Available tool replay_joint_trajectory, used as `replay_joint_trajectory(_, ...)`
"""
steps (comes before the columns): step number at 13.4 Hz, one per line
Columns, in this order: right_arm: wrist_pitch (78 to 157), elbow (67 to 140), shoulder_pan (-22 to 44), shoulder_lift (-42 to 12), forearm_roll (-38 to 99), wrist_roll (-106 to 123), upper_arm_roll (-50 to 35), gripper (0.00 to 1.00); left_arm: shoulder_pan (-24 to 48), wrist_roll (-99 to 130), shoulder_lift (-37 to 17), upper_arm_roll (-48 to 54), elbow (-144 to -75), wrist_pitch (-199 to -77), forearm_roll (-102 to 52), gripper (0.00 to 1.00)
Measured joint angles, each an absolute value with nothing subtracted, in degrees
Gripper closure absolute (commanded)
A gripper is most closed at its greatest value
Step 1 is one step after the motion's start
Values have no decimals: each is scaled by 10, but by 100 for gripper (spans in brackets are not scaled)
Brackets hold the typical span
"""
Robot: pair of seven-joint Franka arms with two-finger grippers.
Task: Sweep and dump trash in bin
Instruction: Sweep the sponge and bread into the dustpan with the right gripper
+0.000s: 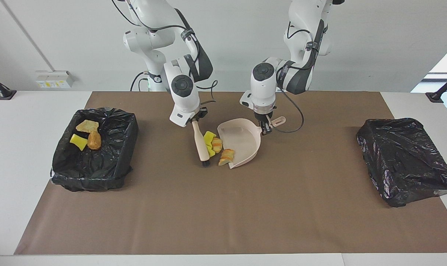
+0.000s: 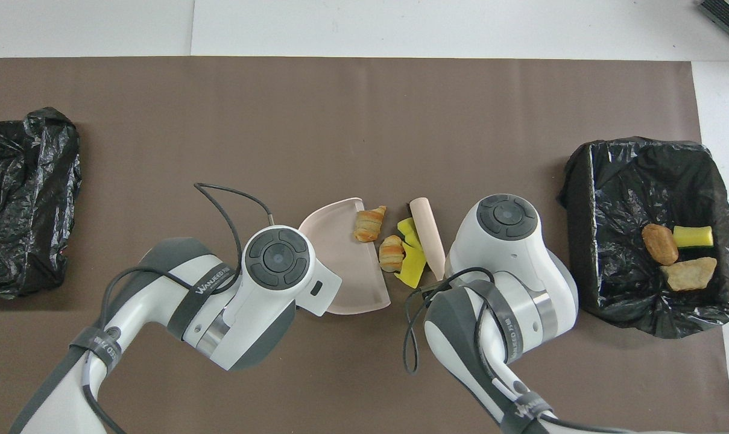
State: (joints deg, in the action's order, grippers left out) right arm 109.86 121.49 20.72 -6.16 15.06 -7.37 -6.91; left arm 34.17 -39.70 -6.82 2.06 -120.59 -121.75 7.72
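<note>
On the brown table mat, the right gripper clamps the brush beside the dustpan, whose handle the left gripper pinches; trash sits at the pan's mouth, needing a push in.

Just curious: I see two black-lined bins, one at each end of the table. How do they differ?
The bin at the right arm's end stands open and holds three scraps; the bin at the left arm's end shows only crumpled black plastic, no scraps visible. Both are lined with black bags and sit at the brown mat's edges.
</note>
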Motion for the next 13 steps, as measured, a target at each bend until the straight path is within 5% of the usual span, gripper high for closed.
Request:
replay_joint_trajectory(7,1122,1189,262,-54,278,-144,-67,100,341,-396,-68,20,-1209,-1223,77,100)
replay_joint_trajectory(13,1014,1130,221,-34,141,-144,-58,100,331,-438,-68,18,-1213,-1243,77,100)
